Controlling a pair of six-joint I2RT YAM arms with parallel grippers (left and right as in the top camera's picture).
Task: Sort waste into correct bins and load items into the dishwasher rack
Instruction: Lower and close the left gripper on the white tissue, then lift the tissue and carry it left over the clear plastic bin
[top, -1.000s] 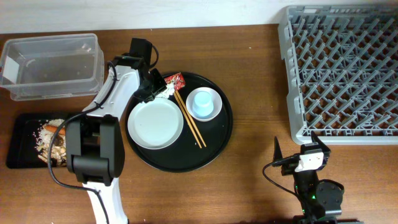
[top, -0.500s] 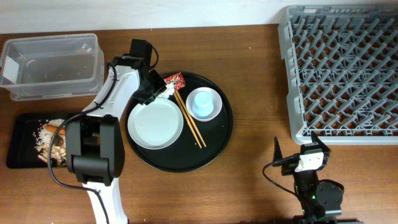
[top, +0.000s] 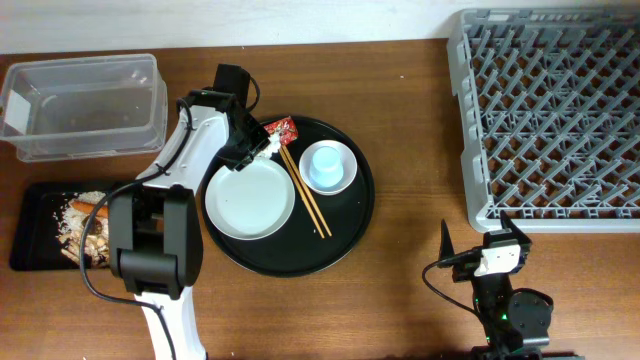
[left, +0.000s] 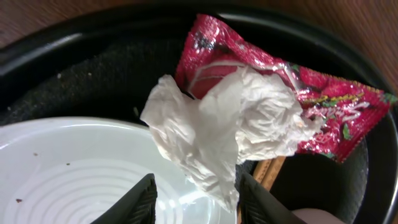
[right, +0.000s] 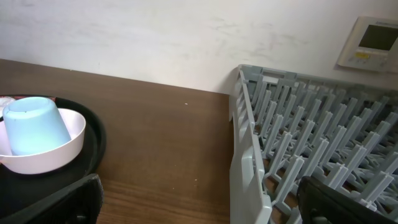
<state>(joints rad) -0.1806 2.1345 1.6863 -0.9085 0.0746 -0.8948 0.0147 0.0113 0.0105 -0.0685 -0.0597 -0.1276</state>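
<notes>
Crumpled white tissue (left: 230, 127) lies on the red snack wrapper (left: 317, 93) at the back rim of the round black tray (top: 345, 225). Both also show in the overhead view, the tissue (top: 262, 148) and the wrapper (top: 284, 128). My left gripper (left: 198, 202) is open over the edge of the pale dish (left: 62, 174), and the tissue's lower tip hangs between its fingers, close to the right finger. The dish (top: 250, 200), the chopsticks (top: 308, 195) and the light blue cup (top: 327, 166) sit on the round tray. My right gripper (right: 199, 205) is open and empty beside the grey rack (right: 298, 124).
The clear box (top: 85, 105) stands at the back left. The flat black tray (top: 30, 235) in front of it holds rice-like scraps (top: 75, 212) and brown bits. The rack (top: 550, 115) fills the right rear. My left arm (top: 185, 150) spans between the bins and the round tray.
My left gripper has shifted slightly to the right toward the tissue. The right arm has not moved.
</notes>
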